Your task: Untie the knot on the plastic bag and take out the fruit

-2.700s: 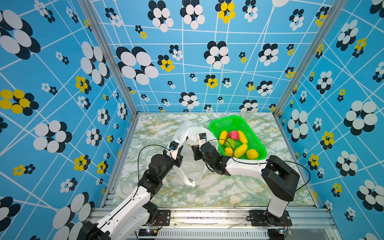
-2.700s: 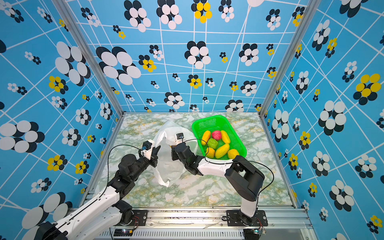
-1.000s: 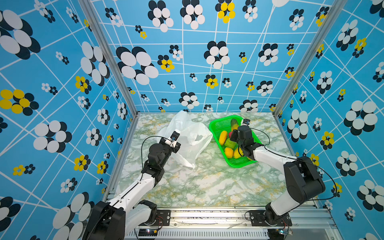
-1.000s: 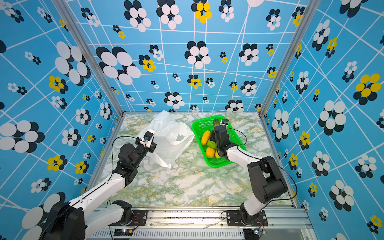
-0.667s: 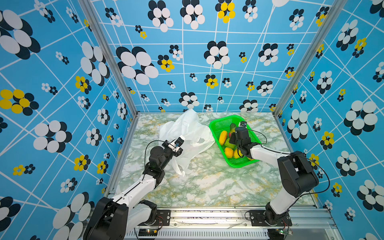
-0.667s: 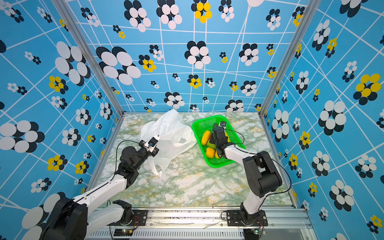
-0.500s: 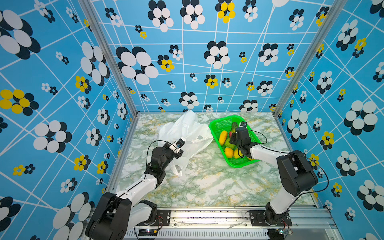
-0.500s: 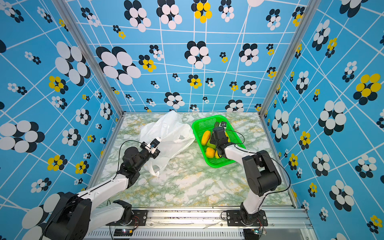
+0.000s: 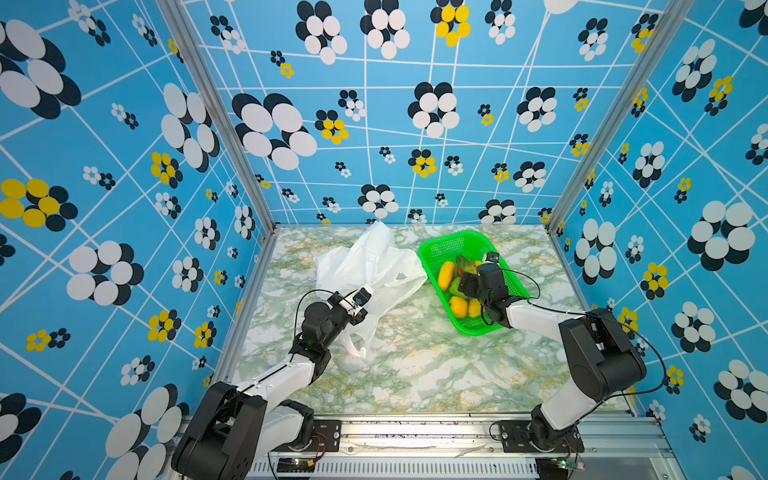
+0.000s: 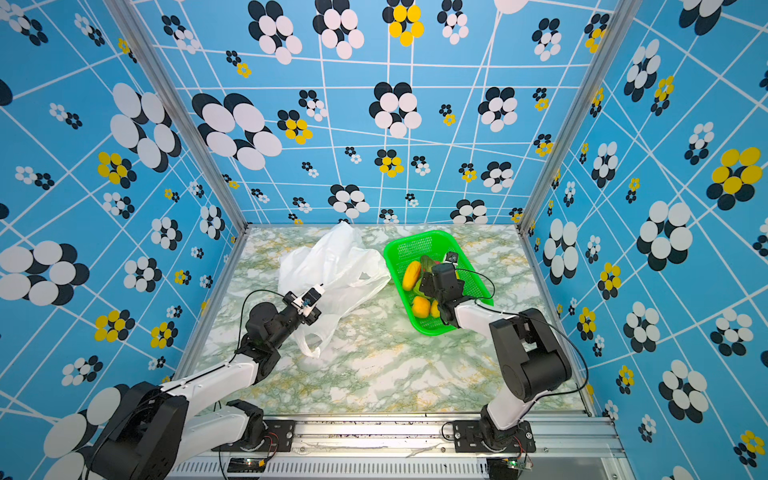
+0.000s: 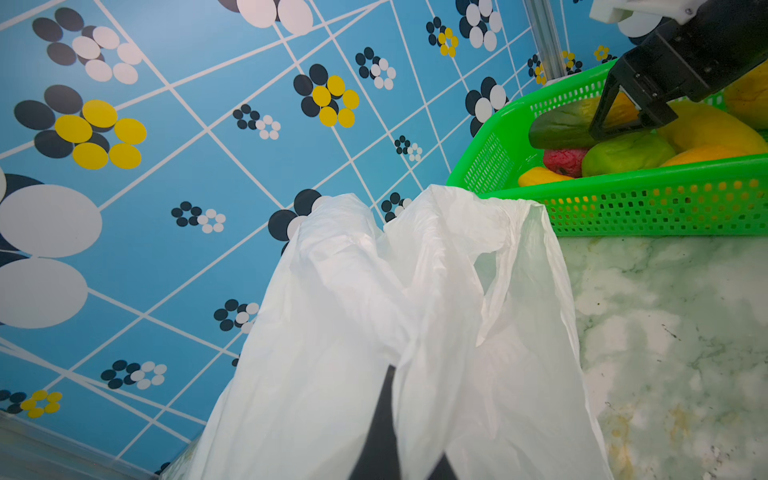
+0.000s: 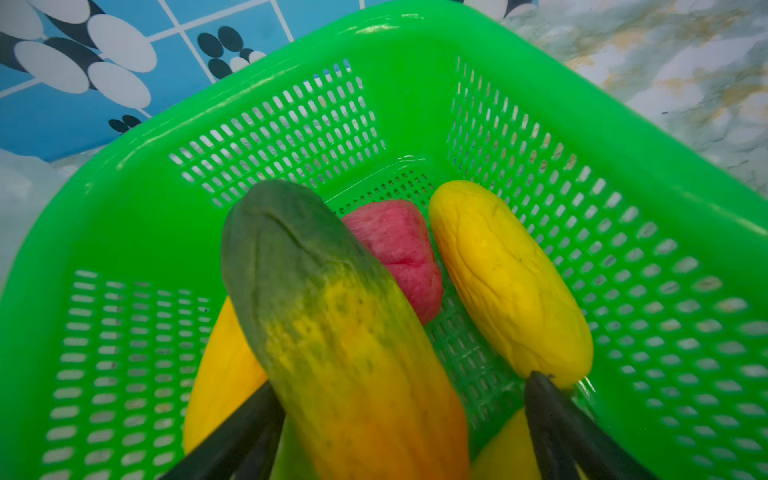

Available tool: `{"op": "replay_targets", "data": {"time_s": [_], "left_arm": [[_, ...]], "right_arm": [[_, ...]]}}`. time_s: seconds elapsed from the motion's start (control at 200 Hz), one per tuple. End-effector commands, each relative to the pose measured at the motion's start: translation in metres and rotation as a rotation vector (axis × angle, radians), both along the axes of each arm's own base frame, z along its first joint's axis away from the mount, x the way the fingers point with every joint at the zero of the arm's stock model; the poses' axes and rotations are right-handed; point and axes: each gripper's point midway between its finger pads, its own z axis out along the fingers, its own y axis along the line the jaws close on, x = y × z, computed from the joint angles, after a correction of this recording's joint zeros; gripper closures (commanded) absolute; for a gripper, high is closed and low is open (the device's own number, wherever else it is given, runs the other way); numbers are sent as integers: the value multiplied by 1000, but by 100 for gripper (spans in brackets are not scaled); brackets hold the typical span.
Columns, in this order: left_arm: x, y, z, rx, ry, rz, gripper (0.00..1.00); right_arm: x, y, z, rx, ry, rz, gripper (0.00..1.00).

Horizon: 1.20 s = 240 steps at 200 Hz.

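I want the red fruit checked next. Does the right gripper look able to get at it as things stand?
Probably not directly: the green-orange fruit lies between the open right gripper and the red fruit, overlapping it; a yellow fruit flanks its other side.

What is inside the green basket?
Toy fruit: yellow ones, a pinkish-red one, a light green one, and a green-orange one lying on top. The right gripper hovers there, hiding anything beneath it.
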Motion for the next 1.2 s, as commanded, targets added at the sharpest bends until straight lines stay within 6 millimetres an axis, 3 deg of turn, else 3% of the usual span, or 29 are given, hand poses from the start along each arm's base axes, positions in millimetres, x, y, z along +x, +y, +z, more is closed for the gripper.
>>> {"op": "replay_targets", "data": {"time_s": [0.0, 0.105, 0.12, 0.2, 0.21, 0.215, 0.225, 0.24, 0.485, 0.57, 0.72, 0.835, 0.905, 0.97, 1.065, 1.124, 1.194], "left_arm": [[0, -7, 6, -7, -23, -33, 100], [9, -4, 5, -29, 5, 9, 100], [10, -3, 7, -34, 2, 16, 95], [11, 1, 15, -73, -20, 41, 52], [11, 1, 17, -79, -25, 44, 40], [11, 2, 18, -82, -27, 45, 23], [11, 2, 20, -88, -32, 46, 6], [10, 2, 22, -98, -37, 45, 0], [-19, 11, 89, -246, -55, 24, 1], [-25, 35, 116, -370, -24, 121, 1], [-46, 86, 145, -606, -23, 305, 1], [-68, 122, 160, -709, -50, 413, 1], [-80, 128, 169, -743, -35, 401, 1], [-86, 127, 171, -734, -6, 379, 1], [-79, 138, 156, -763, 18, 458, 1], [-69, 145, 139, -751, 41, 523, 1], [-56, 160, 113, -723, 69, 642, 1]], "right_arm": [[-1, 4, 34, 43, -141, 41, 6], [-10, 0, 48, 49, -205, 48, 4], [-11, 0, 50, 49, -213, 49, 4], [-19, -3, 63, 61, -252, 52, 2], [-20, -3, 65, 62, -256, 52, 2], [-20, -4, 66, 62, -258, 51, 1], [-21, -4, 68, 64, -262, 53, 1], [-23, -4, 71, 66, -269, 53, 1], [-53, -20, 123, 78, -315, 21, 1], [-61, -33, 137, 72, -270, -44, 1], [-77, -56, 168, 99, -254, -168, 1], [-81, -55, 207, 97, -352, -133, 1], [-84, -52, 227, 92, -408, -96, 1], [-92, -42, 254, 74, -475, 2, 1], [-103, -54, 282, 1, -532, -21, 1], [-103, -62, 284, -97, -541, -31, 1], [-101, -96, 269, -183, -501, -193, 1]]}}
